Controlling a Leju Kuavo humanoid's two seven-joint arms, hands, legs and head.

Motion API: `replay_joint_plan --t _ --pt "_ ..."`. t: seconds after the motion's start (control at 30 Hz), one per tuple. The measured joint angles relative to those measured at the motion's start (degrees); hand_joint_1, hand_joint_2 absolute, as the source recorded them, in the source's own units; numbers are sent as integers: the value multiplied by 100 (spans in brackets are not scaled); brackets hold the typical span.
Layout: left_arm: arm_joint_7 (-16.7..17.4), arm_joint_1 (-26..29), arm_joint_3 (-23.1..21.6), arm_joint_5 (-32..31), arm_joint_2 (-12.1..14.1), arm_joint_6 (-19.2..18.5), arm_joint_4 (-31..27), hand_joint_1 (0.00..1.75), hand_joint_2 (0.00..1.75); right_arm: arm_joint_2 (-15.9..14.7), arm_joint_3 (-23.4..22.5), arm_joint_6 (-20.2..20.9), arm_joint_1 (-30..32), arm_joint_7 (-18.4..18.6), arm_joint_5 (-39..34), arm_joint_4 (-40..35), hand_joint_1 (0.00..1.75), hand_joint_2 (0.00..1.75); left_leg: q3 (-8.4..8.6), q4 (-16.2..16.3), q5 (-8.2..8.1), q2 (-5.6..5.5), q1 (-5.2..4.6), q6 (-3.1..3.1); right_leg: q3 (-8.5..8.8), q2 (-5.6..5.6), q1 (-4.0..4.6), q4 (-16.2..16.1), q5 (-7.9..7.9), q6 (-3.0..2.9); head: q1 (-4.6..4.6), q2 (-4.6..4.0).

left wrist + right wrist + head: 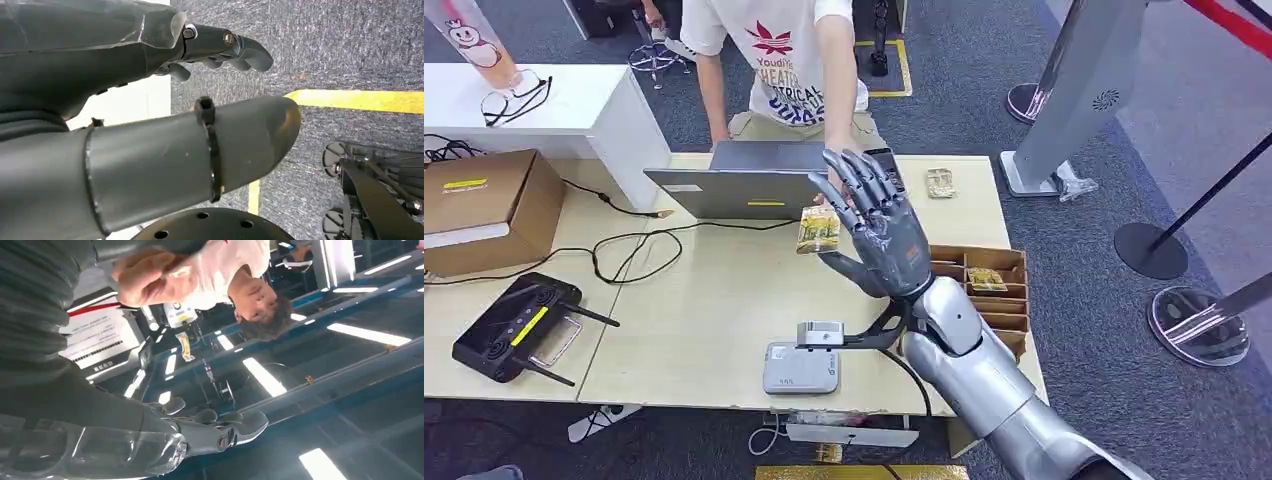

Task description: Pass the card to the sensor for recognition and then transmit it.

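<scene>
Over the middle of the wooden surface (704, 330), the right robot hand (879, 225) is raised with its fingers (864, 180) stretched up and spread. The yellow card (819, 230) sits right against its palm side, but a person's hand (832, 192) also reaches in there, so honestly I can't tell who's actually holding the card or whether the robot hand has let go. The grey card sensor (800, 368) lies near the front edge, well below the card. A laptop (739, 185) stands open behind, and a compartment box (984, 290) with another card is off to the right. The left robot hand (220, 47) hangs over carpet, fingers extended with nothing in them.
</scene>
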Motion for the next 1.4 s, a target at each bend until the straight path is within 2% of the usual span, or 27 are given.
replay_joint_plan --t 0.03,1.1,1.4 --pt "0 -1 -13 -18 2 -2 0 0 0 -22 0 -2 7 -15 -7 0 175 175 0 0 0 0 0 0 0 0 0 0 0 0 2 0" --pt "17 2 -26 35 46 -33 0 0 0 -57 28 -4 -7 -199 -321 144 175 175 0 0 0 0 0 0 2 0 0 0 0 0 0 0" --pt "0 1 -26 6 57 -55 0 0 0 -61 11 236 4 -494 -1130 140 175 175 1 0 0 0 0 0 1 1 0 0 0 0 0 0"
